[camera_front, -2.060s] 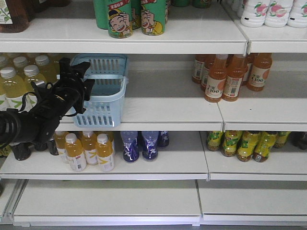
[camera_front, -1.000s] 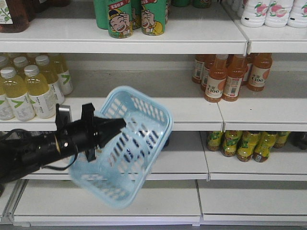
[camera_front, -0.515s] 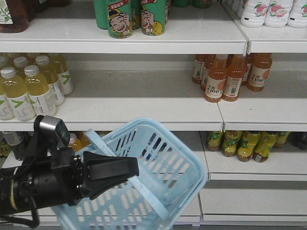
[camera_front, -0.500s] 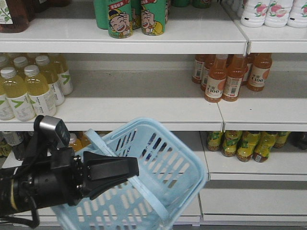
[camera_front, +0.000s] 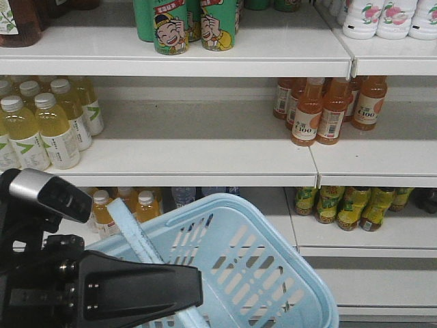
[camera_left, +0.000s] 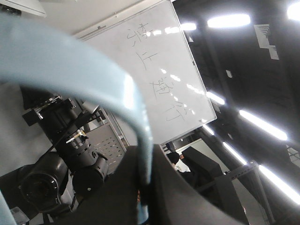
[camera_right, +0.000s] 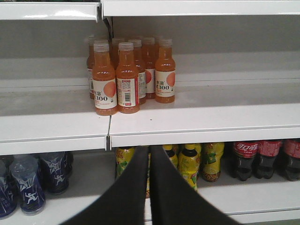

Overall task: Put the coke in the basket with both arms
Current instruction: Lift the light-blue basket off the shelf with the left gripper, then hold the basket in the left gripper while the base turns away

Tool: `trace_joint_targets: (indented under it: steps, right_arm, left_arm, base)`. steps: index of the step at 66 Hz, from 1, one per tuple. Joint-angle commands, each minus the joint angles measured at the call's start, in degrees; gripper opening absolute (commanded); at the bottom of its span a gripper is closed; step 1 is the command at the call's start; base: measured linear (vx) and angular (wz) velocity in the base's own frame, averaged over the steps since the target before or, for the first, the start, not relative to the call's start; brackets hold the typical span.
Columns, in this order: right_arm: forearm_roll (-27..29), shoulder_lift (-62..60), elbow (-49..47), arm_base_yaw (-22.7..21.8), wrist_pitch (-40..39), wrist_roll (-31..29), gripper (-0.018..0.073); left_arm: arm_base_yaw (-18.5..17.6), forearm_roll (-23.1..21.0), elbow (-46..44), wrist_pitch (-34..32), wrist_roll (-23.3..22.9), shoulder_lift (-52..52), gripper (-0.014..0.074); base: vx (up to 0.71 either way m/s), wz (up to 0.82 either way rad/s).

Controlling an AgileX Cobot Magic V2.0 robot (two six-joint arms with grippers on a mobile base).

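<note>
The left claw [camera_front: 194, 301] sat at 7 o'clock in the front view, its black fingers clamped on the basket's flat handle [camera_front: 130, 229]. A silver-grey camera module [camera_front: 51, 195] rode on top of it. The light blue basket [camera_front: 273, 270] hung to the claw's 3 o'clock, tilted so its slotted inside showed, in front of the lower shelves and touching none of them. The handle ran from the claw toward 11 o'clock. In the left wrist view the same blue strip curved down and passed between the two dark fingers, pinched there.

The right claw [camera_right: 149, 157] pointed at the shelving with its fingers pressed flat together. It was not seen in the front view.

White shelves [camera_front: 205, 160] filled the room ahead. Orange bottles [camera_front: 321, 113] stood at 2 o'clock, pale yellow bottles [camera_front: 48, 126] at 9 o'clock and green cans [camera_front: 188, 24] at 12 o'clock. Dark cola bottles [camera_right: 255, 157] with red labels stood at 4 o'clock in the right wrist view. Behind the left claw were a whiteboard [camera_left: 159, 79] with handwriting and ceiling strip lights [camera_left: 229, 21].
</note>
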Motion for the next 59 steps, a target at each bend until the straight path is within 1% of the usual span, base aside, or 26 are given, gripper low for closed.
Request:
trace_joint_targets:
  steps: [1,10,16,19,23,31,41,50,59]
  right_arm:
    - [-0.66,-0.73,0.34,-0.37,-4.43,-0.50,-0.0002]
    - [-0.66,-0.73,0.34,-0.37,-4.43,-0.50,-0.0002]
    - [-0.66,-0.73,0.34,-0.37,-4.43,-0.50,-0.0002]
    - [-0.66,-0.73,0.34,-0.37,-4.43,-0.50,-0.0002]
    - [-0.66,-0.73,0.34,-0.37,-4.43,-0.50,-0.0002]
    - [-0.66,-0.73,0.34,-0.37,-4.43,-0.50,-0.0002]
    - [-0.66,-0.73,0.34,-0.37,-4.43,-0.50,-0.0002]
    - [-0.66,-0.73,0.34,-0.37,-4.43,-0.50,-0.0002]
    - [-0.66,-0.73,0.34,-0.37,-4.43,-0.50,-0.0002]
  left_arm:
    - [-0.57,-4.52,-2.69,-11.82,-0.28,-1.07,-0.0008]
    - [-0.51,-4.42,-7.09,-11.40,-0.28,-1.00,-0.0008]
    - [-0.51,-4.15,-11.28,-7.71,-0.28,-1.00,-0.0008]
    - [-0.51,-2.53,-13.81,-4.77,-0.28,-0.88,-0.0008]
    - [-0.51,-0.37,-16.51,-2.49,-0.28,-0.58,-0.0008]
    - [-0.51,0.99,-20.35,-2.02,-0.28,0.34,-0.0008]
    - [-0.51,0.98,-21.33,-2.01,-0.28,0.87,-0.0008]
    - [-0.51,2.08,-21.33,-1.50,-0.24,0.92,-0.0007]
    - [-0.51,4.78,-21.33,-1.56,-0.24,0.92,-0.0008]
  base:
    - [0.00,0.00]
    - [0.00,0.00]
    - [0.00,0.00]
    - [0.00,0.00]
    - [0.00,0.00]
    - [0.00,0.00]
    - [0.00,0.00]
    - [0.00,0.00]
    - [0.00,0.00]
